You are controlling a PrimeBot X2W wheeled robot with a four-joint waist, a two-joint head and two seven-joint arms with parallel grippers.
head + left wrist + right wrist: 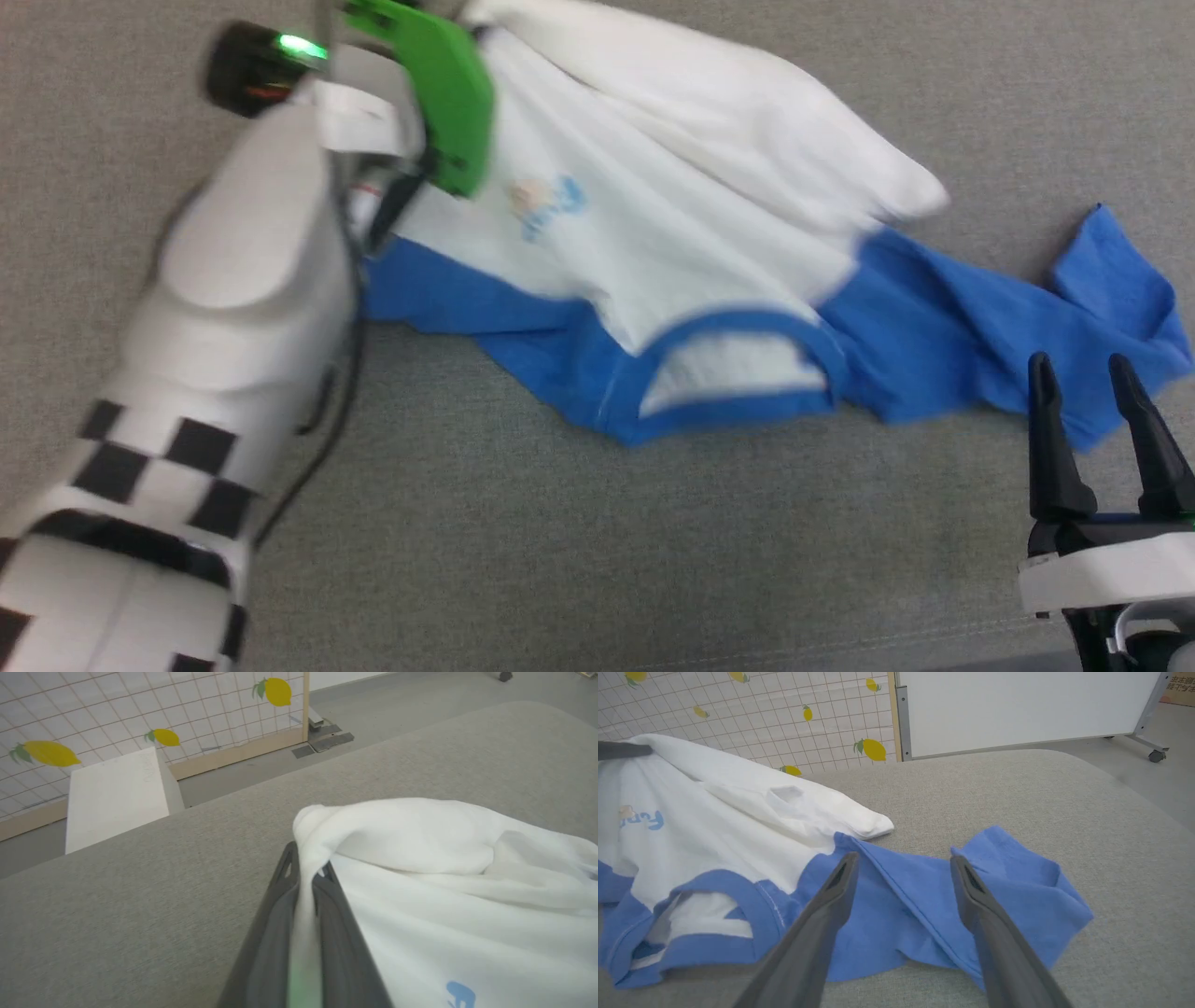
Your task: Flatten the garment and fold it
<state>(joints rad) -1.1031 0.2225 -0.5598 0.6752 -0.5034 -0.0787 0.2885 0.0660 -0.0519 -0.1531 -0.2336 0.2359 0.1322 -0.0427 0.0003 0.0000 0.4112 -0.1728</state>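
The left claw (307,868) is closed tight on a pinched fold of white cloth of the shirt (672,243). In the left wrist view we see the fold stand up between the two fingers (271,933) and spill over toward 3 o'clock. In the head view the left arm (233,308) reaches in from 8 o'clock to the shirt's corner at 11 o'clock.

The right claw (1079,364) stands wide and holds nothing. It sits at 4 o'clock in the head view, tips at the near edge of the blue sleeve (980,317); we cannot tell whether they touch it.

The shirt lies rumpled on the grey tabletop (560,541), from 11 o'clock across to 3 o'clock. The blue neckline (747,322) points toward 6 o'clock, and the light-blue lettering (558,207) sits just beside a beige patch (526,194).

Beyond the tabletop, at 11 o'clock in the left wrist view, we note a lemon-print screen (140,709) and a white box (117,798).
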